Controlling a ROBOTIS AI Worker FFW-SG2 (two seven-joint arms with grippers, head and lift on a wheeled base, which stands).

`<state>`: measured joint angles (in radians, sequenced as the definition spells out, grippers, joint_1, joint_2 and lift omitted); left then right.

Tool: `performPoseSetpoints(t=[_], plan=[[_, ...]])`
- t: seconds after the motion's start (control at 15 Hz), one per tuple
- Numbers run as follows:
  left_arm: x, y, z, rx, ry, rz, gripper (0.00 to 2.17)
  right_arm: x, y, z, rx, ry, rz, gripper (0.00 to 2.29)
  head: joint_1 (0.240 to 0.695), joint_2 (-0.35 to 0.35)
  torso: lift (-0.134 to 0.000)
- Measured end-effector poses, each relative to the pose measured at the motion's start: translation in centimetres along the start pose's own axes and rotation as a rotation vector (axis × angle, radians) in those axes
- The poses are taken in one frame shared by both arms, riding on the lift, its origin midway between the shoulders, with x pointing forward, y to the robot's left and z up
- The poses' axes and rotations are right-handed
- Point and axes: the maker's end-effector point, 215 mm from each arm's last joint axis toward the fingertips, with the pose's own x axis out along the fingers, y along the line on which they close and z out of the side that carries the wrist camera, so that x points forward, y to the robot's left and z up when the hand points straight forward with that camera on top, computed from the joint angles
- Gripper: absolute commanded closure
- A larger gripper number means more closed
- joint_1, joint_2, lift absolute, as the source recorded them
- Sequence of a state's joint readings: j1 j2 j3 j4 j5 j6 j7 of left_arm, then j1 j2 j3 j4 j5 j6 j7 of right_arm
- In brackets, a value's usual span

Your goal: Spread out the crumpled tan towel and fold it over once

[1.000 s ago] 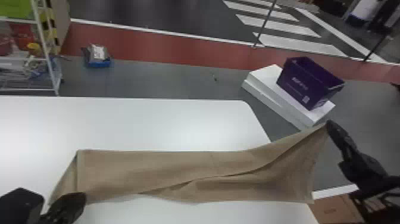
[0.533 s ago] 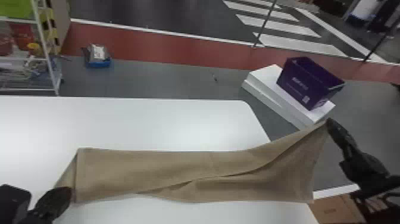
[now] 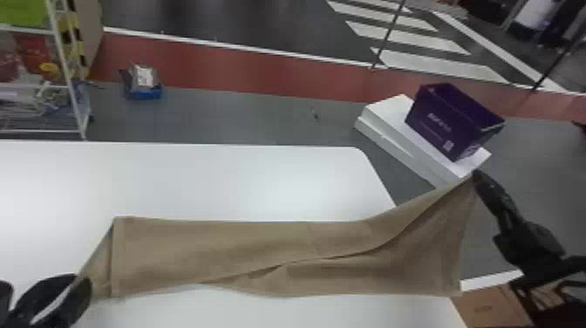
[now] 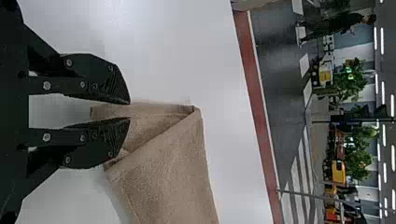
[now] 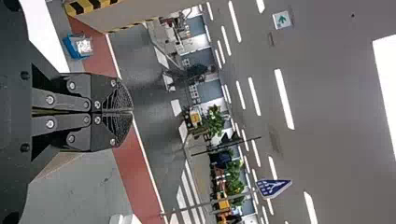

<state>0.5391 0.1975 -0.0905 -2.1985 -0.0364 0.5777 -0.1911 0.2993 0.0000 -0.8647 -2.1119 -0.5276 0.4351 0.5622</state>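
Left end effector is shifting outward, fingers spread either side of the towel's flap, probably lining up a grip for flattening. Right end effector is pinching a raised corner; towel is mostly lying across surface, still unspread.

From above, the table is viewed forward and down by the head camera, far right corner included. The left wrist view is taken sideways, close behind the left gripper, and aimed across the table past its far edge; the towel is shared with the head view. From close behind the right gripper, floor and ceiling are faced, also sideways. The red strip is shared by all three.
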Motion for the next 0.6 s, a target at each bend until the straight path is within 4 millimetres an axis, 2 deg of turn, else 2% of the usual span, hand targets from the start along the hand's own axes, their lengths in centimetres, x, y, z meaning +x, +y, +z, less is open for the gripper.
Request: performPoseSetpoints(t=[0.33,0.53,0.6], plan=[[0.0,-5.1,1.2,-0.014,-0.031,-0.109,0.42,0.0,0.0,-0.2,-0.004,0.005,-0.002,1.77,0.695,-0.35,-0.124],[1.2,-6.6,1.2,0.0,-0.028,-0.129,0.42,-0.1,-0.2,-0.3,-0.006,0.008,-0.004,1.77,0.695,-0.35,-0.124],[1.6,-6.6,1.1,0.005,-0.025,-0.13,0.54,-0.1,-0.3,-0.3,-0.009,0.007,-0.007,1.77,0.695,-0.35,-0.124]])
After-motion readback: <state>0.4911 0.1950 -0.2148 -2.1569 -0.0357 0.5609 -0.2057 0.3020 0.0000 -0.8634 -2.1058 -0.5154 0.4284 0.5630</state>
